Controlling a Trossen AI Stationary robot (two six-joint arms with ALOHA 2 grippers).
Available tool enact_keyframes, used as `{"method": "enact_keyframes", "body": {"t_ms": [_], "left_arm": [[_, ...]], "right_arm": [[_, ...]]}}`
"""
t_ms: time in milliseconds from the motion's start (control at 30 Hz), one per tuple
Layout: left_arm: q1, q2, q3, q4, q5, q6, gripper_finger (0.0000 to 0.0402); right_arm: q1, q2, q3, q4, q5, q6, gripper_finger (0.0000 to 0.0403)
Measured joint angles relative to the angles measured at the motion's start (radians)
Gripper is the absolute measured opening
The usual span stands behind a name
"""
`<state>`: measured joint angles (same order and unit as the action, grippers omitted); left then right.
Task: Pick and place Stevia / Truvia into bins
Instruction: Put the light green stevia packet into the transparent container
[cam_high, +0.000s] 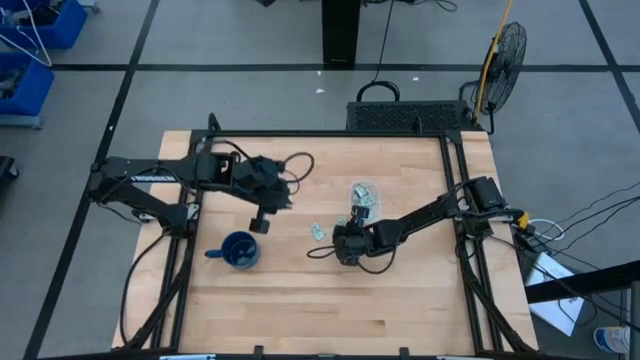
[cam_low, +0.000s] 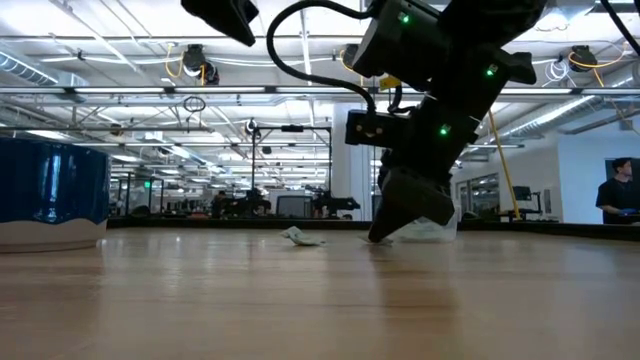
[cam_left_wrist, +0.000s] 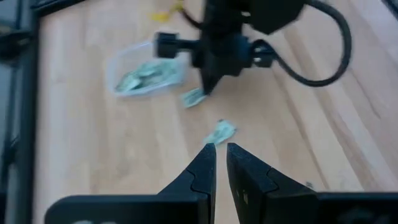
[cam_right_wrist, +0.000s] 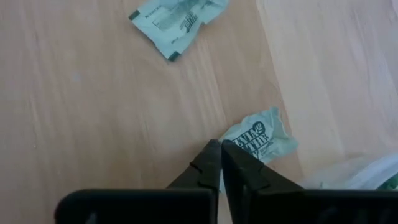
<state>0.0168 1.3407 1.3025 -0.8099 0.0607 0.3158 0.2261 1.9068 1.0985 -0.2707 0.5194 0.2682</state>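
Observation:
The clear bin (cam_high: 362, 192) stands on the table's far middle with several pale green Stevia packets inside it. Two more packets lie flat on the wood: one (cam_high: 317, 231) toward the table's left, one (cam_right_wrist: 260, 139) just in front of the bin. My right gripper (cam_high: 346, 238) stands with its tips on the table (cam_low: 383, 236) at this second packet, shut on it. My left gripper (cam_high: 262, 224) hangs slightly open in the air above the table, left of the packets and beyond the mug, touching nothing. The left wrist view shows the bin (cam_left_wrist: 146, 74) and both loose packets (cam_left_wrist: 194, 96) (cam_left_wrist: 221, 132). My right gripper has the crumpled packet by its corner (cam_right_wrist: 227, 142), pinched at the very ends of the shut fingers. The fingers come from above, slanting down from the table's right. The rest of the packet lies flat on the wood beside the bin's wall (cam_right_wrist: 364, 169).
A dark blue mug (cam_high: 238, 250) stands on the near left part of the table, just in front of my left gripper, large at the left in the low view (cam_low: 50, 195). Black frame rails (cam_high: 455, 170) run along the table's sides. Bare wood lies toward the near edge.

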Motion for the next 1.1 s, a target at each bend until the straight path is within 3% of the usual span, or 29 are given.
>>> {"method": "enact_keyframes", "body": {"t_ms": [200,367,500,600,733,833,967,1100], "left_arm": [[-0.029,0.001,-0.165,0.173,0.008,-0.008,0.0047],[-0.04,0.001,-0.319,0.354,-0.009,-0.048,0.0047],[-0.04,0.001,-0.421,0.508,-0.009,-0.118,0.0047],[-0.04,0.001,-0.502,0.66,-0.009,-0.174,0.0047],[-0.04,0.001,-0.588,0.855,-0.013,-0.292,0.0047],[-0.04,0.014,-0.631,0.952,-0.017,-0.391,0.0047],[-0.039,0.048,-0.655,1.018,-0.024,-0.464,0.0047],[-0.039,0.133,-0.645,1.052,-0.124,-0.597,0.0047]], "right_arm": [[0.028,-0.026,0.011,0.025,0.002,-0.043,0.0003],[0.054,-0.124,0.018,0.011,0.015,-0.044,0.0001],[0.064,-0.232,0.019,-0.08,0.134,-0.036,0.0001],[0.045,-0.31,0.005,-0.181,0.178,0.024,0.0001],[-0.002,-0.388,-0.075,-0.217,0.158,0.152,0.0001],[-0.042,-0.421,-0.185,-0.156,0.134,0.172,0.0001],[-0.092,-0.439,-0.337,0.056,0.13,0.129,0.0001],[-0.146,-0.443,-0.416,0.278,0.065,0.035,0.0013]]}}
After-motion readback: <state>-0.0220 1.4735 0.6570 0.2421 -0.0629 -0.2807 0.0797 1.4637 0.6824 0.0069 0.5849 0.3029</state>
